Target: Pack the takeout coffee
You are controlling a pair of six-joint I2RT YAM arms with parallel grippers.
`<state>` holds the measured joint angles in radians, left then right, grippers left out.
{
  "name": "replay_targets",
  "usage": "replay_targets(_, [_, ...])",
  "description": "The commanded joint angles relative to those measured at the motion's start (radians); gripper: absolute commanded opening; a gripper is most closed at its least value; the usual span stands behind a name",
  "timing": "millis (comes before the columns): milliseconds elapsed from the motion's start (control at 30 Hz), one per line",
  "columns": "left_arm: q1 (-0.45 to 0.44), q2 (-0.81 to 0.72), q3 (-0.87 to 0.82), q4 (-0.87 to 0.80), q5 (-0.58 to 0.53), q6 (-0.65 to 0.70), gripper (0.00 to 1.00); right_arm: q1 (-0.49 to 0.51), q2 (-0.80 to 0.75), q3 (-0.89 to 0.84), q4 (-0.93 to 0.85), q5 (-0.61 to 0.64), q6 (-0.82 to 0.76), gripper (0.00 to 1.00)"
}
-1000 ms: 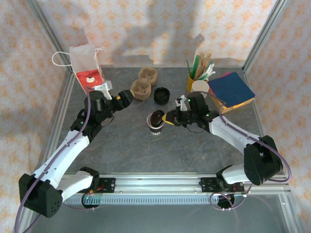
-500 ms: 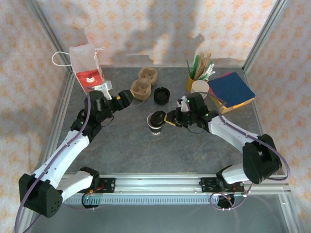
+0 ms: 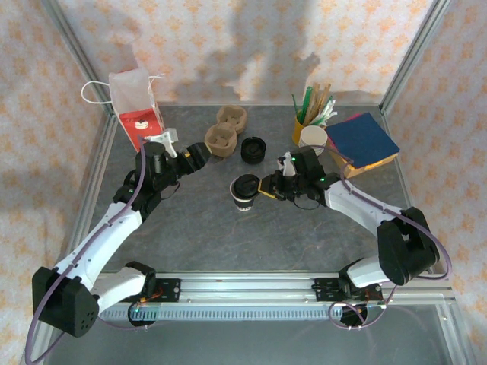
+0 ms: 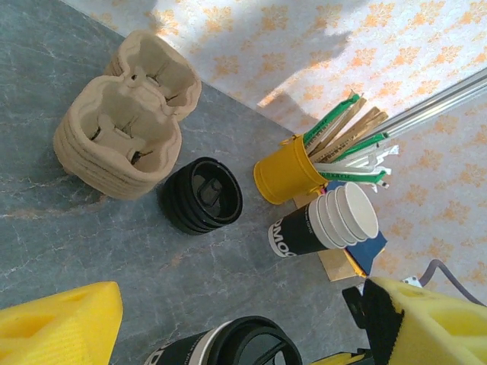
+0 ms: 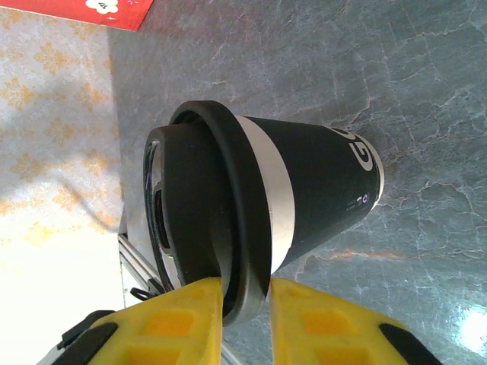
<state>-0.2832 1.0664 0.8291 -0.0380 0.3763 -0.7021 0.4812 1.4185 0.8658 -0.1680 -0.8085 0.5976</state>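
The takeout coffee is seen standing upright near the middle of the surface, and its round black lid is resting off-centre on top, not yet seated. The right hand is placed at the cup's right side. Its yellow fingers are set narrowly on either side of the lid's rim. Whether the rim is pinched or merely flanked cannot be told.

The left hand is held wide open with nothing in it, to the far left of the cup and just beside the brown pulp carriers. A stack of spare lids and a stack of lidless cups are caught in its wrist view, farther back and to the right.

So the capping is judged to be still under way, with the lid yet to be centred and pressed home. The packing itself is not yet begun. The cup is left on the bare surface, in no carrier pocket. The red bag is parked at the far left corner, well apart from it. What remains, it is judged: the lid is to be centred and pressed home, the rim let go, the cup taken by its body, then carried over and lowered in. Whether the carrier or the bag is meant cannot be settled here.
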Motion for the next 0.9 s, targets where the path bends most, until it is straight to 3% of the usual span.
replay_targets(0, [-0.002,0.003,-0.008,0.001,-0.014,0.000,0.82,-0.001,0.005,0.007,-0.007,0.024,-0.020,0.23])
replay_targets(600, [-0.002,0.016,-0.005,-0.002,-0.013,0.003,0.82,0.031,0.024,0.063,-0.068,0.060,-0.067,0.29])
replay_targets(867, [-0.002,0.054,0.016,-0.016,0.021,0.035,0.83,0.031,-0.039,0.146,-0.199,0.176,-0.176,0.41])
